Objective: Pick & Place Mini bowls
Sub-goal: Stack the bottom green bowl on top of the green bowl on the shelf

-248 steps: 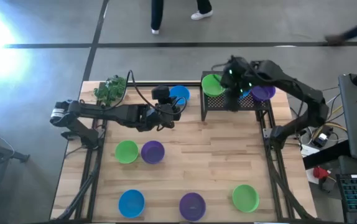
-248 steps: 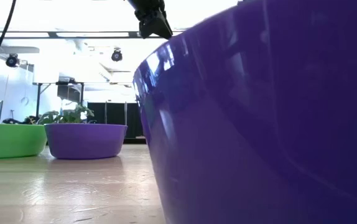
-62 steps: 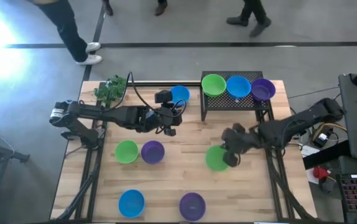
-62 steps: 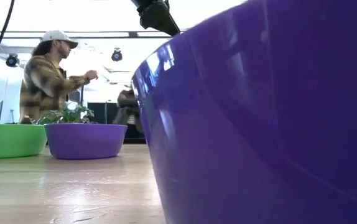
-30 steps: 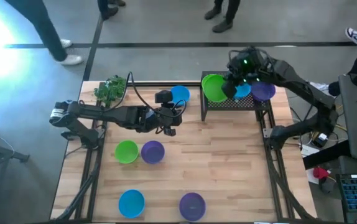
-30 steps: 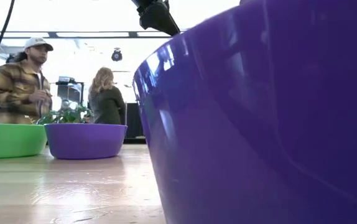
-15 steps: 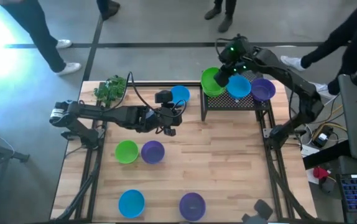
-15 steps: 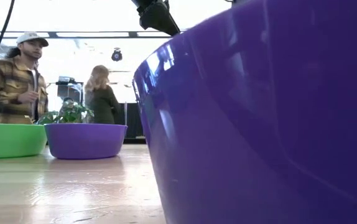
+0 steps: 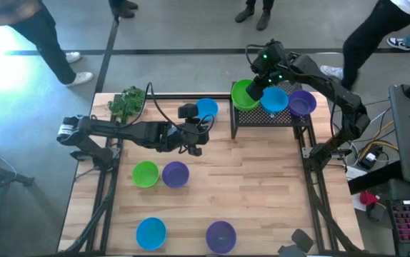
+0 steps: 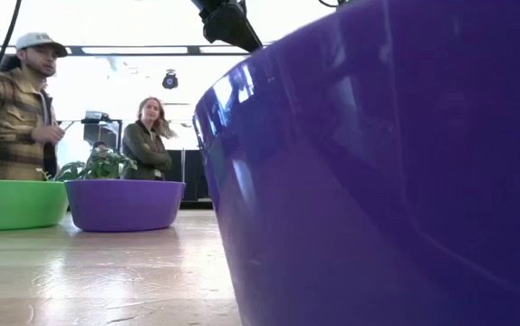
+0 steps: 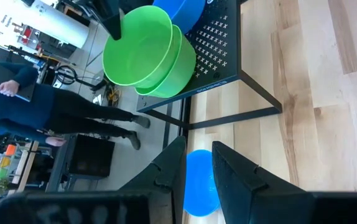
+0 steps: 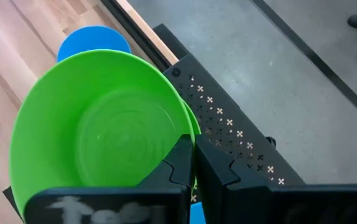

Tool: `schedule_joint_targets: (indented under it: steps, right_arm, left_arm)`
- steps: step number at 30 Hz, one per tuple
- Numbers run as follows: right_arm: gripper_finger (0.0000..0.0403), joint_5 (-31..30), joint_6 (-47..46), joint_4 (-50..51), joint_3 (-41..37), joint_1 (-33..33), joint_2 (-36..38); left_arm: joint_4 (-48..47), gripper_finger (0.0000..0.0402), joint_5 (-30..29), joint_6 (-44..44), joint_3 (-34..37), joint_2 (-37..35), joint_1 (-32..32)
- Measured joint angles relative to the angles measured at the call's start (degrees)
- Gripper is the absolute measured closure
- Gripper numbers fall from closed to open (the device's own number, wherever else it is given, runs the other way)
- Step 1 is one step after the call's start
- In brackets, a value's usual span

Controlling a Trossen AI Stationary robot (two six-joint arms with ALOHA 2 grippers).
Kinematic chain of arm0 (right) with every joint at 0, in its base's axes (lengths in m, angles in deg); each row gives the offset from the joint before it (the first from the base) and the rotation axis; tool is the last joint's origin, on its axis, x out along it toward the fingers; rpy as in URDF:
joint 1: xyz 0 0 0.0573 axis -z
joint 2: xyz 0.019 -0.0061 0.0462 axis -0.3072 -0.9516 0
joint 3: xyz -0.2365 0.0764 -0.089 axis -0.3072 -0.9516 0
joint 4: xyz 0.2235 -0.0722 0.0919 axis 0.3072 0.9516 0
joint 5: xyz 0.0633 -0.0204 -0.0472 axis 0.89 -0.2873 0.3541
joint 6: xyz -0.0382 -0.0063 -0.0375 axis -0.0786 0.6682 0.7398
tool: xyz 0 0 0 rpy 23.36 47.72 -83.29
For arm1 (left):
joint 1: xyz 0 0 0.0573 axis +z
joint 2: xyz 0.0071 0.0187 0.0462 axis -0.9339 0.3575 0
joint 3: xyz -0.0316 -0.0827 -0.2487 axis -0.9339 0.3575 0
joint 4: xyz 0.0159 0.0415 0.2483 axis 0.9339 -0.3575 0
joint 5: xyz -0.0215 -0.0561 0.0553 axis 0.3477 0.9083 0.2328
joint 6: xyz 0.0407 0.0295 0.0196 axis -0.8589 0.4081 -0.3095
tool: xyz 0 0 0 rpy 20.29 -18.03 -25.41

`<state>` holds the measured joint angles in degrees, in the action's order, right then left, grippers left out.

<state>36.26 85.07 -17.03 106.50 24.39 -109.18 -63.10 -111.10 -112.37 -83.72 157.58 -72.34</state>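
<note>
Step in hand, as I read it: stacking a green mini bowl (image 12: 97,134) onto the green one already on the black perforated rack (image 9: 271,118) at the far right of the bench (image 9: 212,193). Right claw (image 9: 256,87) is pinched tight on that bowl's rim, holding it tilted just above the racked green bowl (image 11: 181,59); whether they touch, can't tell. Blue bowl (image 9: 274,99) and purple bowl (image 9: 303,103) sit beside it on the rack.

Left claw (image 9: 195,135) waits mid-bench near the far blue bowl (image 9: 206,108), fingers slightly open, holding nothing.

Still on the bench: green (image 9: 145,173) + purple (image 9: 176,173) pair at left-centre, blue (image 9: 151,231) and purple (image 9: 221,235) at the near edge.

Next, prob.: level the bowl, lower it so it nests, then let go of the rim and lift clear w/o dragging the stack.
</note>
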Motion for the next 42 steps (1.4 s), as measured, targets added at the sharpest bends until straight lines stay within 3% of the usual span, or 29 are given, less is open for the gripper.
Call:
schedule_joint_targets:
  steps: [25, 42]
  right_arm:
    - [0.0391, -0.09, 1.04, -0.63, -1.63, 0.11, -0.7]
    - [0.0292, -0.15, 2.08, -0.3, -0.73, 0.11, -0.51]
  left_arm:
    - [0.04, 0.0319, -0.01, 0.26, -0.01, 0.0, 0.0]
    - [0.04, 0.0319, 0.0, 0.24, -0.02, 0.0, 0.0]
